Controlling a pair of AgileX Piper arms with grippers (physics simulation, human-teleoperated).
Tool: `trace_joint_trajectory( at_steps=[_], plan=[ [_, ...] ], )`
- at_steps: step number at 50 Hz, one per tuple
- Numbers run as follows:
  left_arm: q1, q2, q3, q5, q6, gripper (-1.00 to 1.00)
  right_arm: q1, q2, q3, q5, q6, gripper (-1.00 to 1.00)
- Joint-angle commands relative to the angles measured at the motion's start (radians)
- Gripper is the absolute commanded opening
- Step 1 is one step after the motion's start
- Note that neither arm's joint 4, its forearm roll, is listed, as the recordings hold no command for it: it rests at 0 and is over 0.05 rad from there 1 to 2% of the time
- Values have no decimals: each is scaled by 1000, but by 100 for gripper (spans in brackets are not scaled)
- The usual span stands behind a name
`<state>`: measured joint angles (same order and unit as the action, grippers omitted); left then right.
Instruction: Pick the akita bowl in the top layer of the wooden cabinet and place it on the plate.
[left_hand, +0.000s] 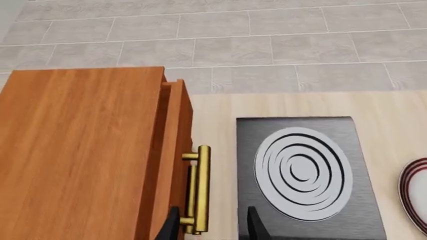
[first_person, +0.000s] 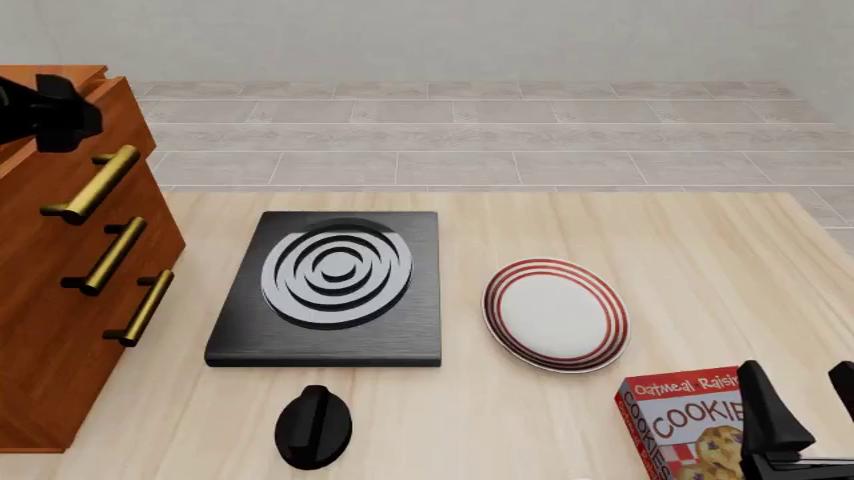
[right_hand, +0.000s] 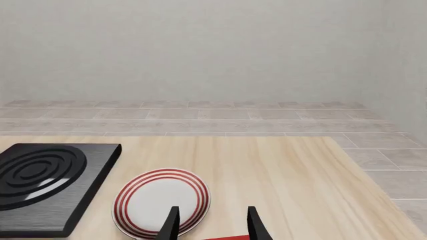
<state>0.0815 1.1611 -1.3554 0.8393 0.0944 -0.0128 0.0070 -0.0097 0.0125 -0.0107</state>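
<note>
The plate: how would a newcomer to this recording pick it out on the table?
Start at the wooden cabinet on the left, then the black slab beside it. The plate lies just right of that slab: round, white, red rings around its rim, where the slab's rings are grey-white.

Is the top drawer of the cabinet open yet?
Barely, if at all: the top drawer front shows only a thin gap from the cabinet, and the left gripper is still above its handle.

Simulated kitchen: burner slab (first_person: 327, 290) with knob (first_person: 314, 425), plate (first_person: 555, 315), cookie box (first_person: 685, 420), tiled floor (first_person: 467, 130).
</note>
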Motion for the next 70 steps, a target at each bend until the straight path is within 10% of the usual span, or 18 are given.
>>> trace_joint_trajectory(
  at_steps=[1,70],
  plan=[
    [41,33,-12,7,19,100,0,12,1,-10,-4,100],
    [149,65,79,-18,82,100,4,8,3,0,1,100]
  ],
)
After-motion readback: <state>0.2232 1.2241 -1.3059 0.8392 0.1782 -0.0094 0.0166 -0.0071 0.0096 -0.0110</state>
